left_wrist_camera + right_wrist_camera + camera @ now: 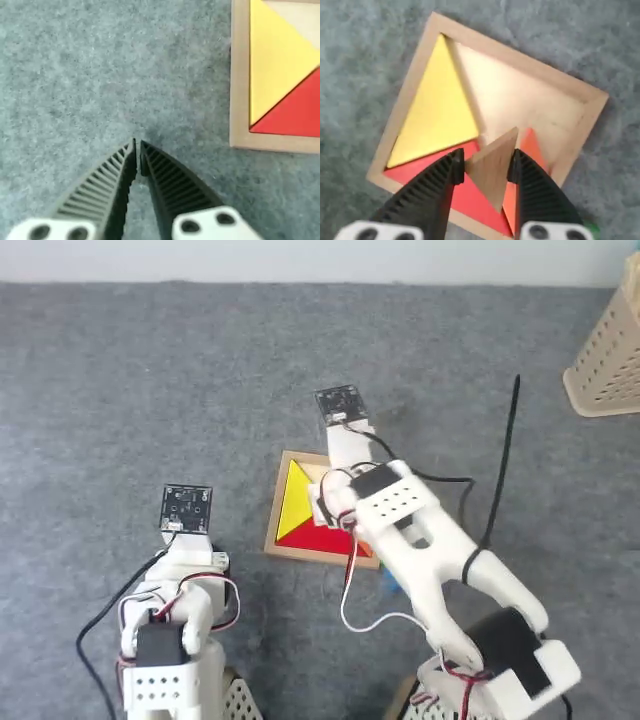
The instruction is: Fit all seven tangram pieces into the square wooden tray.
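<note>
While the left arm is parked over the grey carpet (150,370), the wooden tray (273,518) lies flat under the right claw, and every place below is given from that tray.

1. The left arm (170,630) is seen to the left of the tray, apart from it.
2. The left claw (137,150) is closed to the tips. Its ribbed fingers (100,190) almost meet and nothing is held between them. It is poised over bare carpet near the tray's left rim, without touching it.
3. Inside the tray, the yellow triangle (437,110) is seated against the left rim.
4. The red triangle (470,202) is seated along the near rim, edge to edge with the yellow triangle.
5. The right claw (486,157) is positioned above the tray's near part. It is closed part-way onto a plain wooden triangle (492,172), which is clamped between both fingers with one point toward the tray's middle. Whether this piece touches the tray floor cannot be told.
6. An orange piece (532,145) is seen in the tray just right of the held triangle, partly covered by the claw.
7. The far right part of the tray floor is bare wood.
8. A black cable (505,460) is seen to the right of the tray.
9. A pale slotted basket (605,360) stands well to the far right of the tray.
</note>
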